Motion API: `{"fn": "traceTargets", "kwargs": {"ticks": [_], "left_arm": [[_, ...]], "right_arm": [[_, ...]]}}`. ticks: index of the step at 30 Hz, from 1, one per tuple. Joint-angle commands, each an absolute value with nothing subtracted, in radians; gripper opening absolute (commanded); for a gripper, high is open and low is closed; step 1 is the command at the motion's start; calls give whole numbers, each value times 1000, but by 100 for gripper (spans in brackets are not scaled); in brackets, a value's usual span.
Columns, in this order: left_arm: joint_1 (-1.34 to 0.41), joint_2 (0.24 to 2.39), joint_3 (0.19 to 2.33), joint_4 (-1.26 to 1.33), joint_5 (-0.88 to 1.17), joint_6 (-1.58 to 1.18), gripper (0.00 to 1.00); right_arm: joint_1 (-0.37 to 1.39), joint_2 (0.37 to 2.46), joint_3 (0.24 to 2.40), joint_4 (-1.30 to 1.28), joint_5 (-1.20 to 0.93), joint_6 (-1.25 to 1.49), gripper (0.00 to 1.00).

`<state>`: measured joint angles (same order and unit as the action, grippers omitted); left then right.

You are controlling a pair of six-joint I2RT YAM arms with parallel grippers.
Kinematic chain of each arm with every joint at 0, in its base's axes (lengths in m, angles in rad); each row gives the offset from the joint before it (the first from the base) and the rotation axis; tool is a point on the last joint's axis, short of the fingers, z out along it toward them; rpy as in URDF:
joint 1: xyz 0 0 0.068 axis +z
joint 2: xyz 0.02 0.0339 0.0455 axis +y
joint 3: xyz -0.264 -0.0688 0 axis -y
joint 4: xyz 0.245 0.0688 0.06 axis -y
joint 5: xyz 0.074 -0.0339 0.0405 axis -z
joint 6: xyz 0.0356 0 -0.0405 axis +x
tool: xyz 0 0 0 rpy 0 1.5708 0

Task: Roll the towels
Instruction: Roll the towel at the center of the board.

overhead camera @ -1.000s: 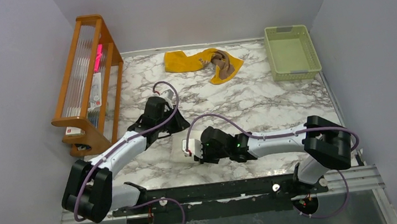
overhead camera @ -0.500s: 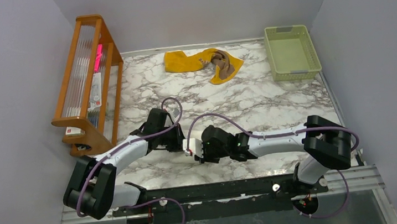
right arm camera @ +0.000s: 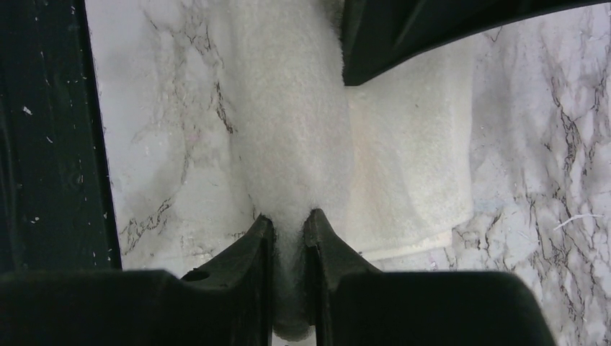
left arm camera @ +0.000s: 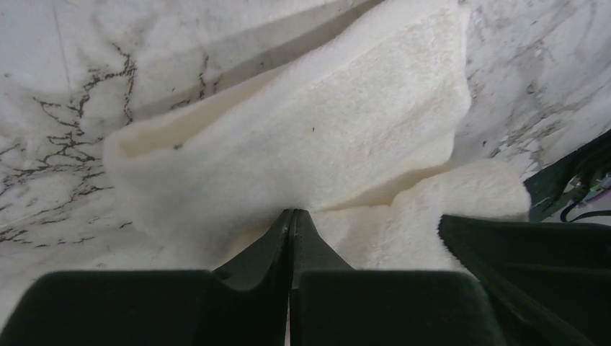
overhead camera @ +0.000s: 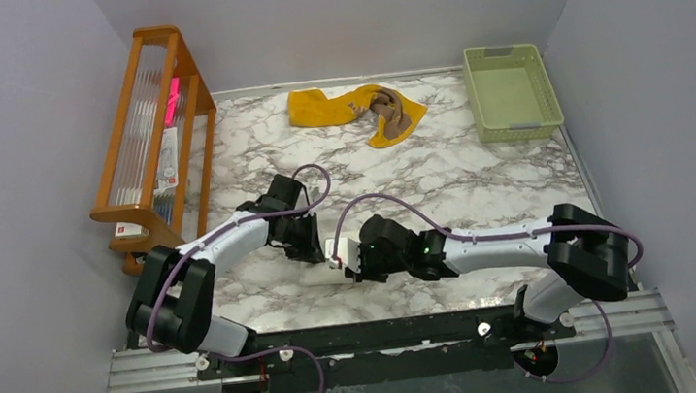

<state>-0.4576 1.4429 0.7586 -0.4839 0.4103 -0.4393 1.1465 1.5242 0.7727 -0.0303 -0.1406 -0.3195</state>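
top camera is looking down from above the near edge over the whole marble table [overhead camera: 459, 175]. both wrist cameras are looking closely along their fingers [left arm camera: 158, 303], sharing the cream-white towel [left arm camera: 324, 130].

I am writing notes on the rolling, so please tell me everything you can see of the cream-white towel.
The cream-white towel is soft, fluffy cloth, plain, with no label showing. It lies bunched and folded over itself on the marble table, between the two arms. The right fingers pinch a raised ridge of it; the left fingers are shut with their tips against it.
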Motion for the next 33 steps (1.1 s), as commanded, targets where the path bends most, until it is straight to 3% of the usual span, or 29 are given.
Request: {"fn": "traceTargets", "kwargs": {"ticks": [1, 12, 23, 33], "left_arm": [[-456, 1479, 779, -580, 388, -383, 2], [-455, 1436, 826, -698, 262, -388, 0], [-454, 1742, 935, -592, 245, -362, 0], [-451, 1886, 1107, -584, 193, -423, 0]], "right_arm": [[1139, 1478, 756, -20, -147, -319, 1], [1127, 1529, 796, -58, -217, -300, 1], [1127, 1606, 877, -43, -263, -345, 1], [1052, 1564, 859, -70, -243, -404, 1]]}}
